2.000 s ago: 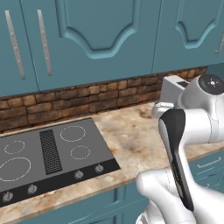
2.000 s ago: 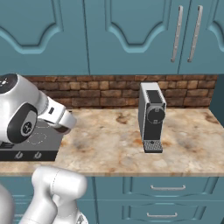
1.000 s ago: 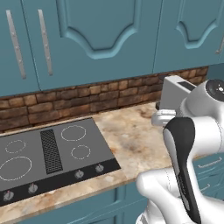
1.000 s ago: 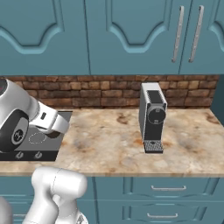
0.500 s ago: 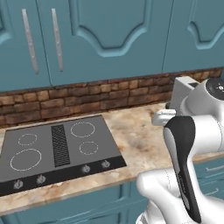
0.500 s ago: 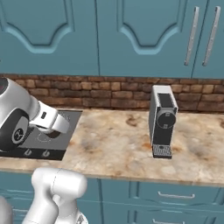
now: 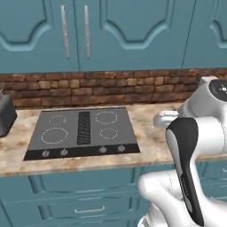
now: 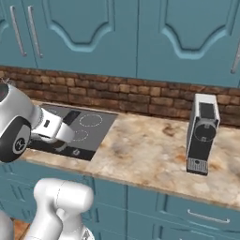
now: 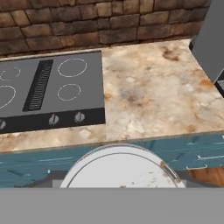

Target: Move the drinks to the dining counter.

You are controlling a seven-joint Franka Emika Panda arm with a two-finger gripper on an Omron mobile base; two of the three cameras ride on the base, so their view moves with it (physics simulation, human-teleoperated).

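One drink is in my gripper, and the dining counter is out of view. My gripper is held folded in close to the arm, over the front edge of the stovetop counter. Its white hand pokes out from behind the arm in the left base view. The fingers are too small and too hidden to tell whether they are open or shut, but a round white drink shows between them.
A black stovetop is set into the marble counter, with a brick wall and teal upper cabinets behind. A grey coffee machine stands to its right. A dark appliance sits at the far left. Teal drawers run below.
The whole picture has slid to the right in both base views, so the base has turned to the left. The arm keeps its folded pose.
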